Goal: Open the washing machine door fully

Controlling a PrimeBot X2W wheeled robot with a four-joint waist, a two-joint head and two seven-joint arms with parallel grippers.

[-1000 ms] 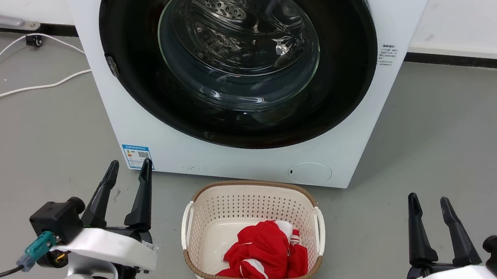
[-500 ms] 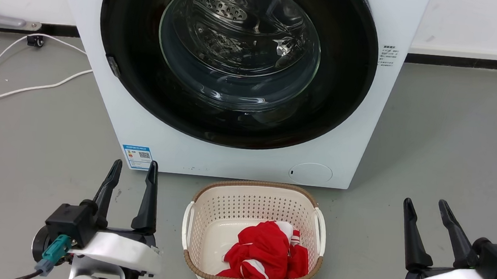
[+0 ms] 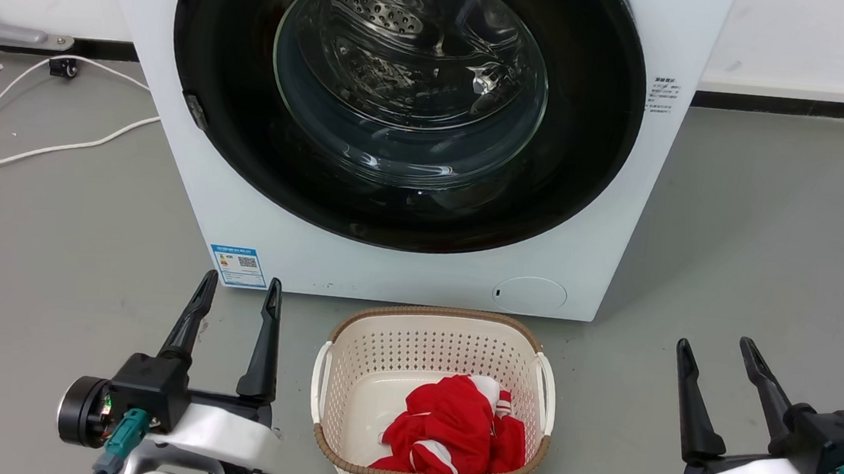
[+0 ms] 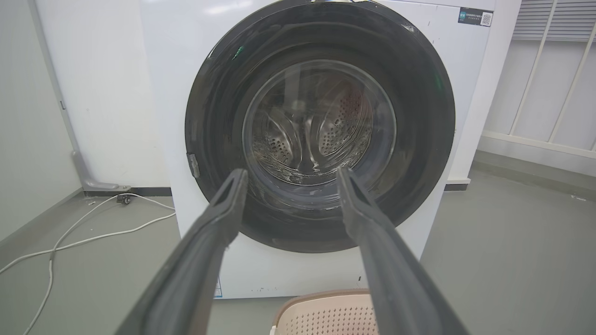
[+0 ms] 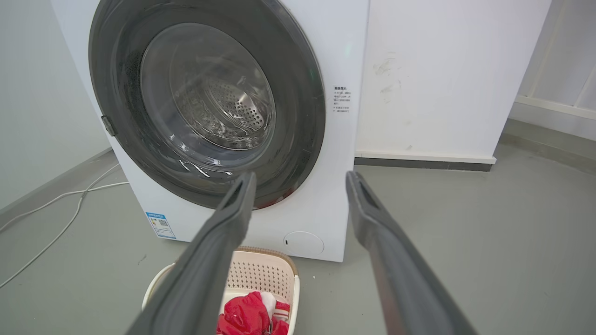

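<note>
Head view: the large round glossy black washing machine door (image 3: 406,98), with its clear glass bowl, sits shut in the white machine (image 3: 241,206). On the grey floor (image 3: 775,222) before it, a cream perforated basket (image 3: 335,352) holds red cloth (image 3: 451,423). The left tool (image 3: 242,279) and right tool (image 3: 714,342) flank it, both spread wide and empty.

Left wrist view: the parted fingers frame the door, apart from it.

Right wrist view: the same, with the door at upper left.

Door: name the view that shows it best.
Left wrist view: the door shows almost whole and head-on, shut. Head view crops its top; right wrist view crops its top and sees it aslant.
</note>
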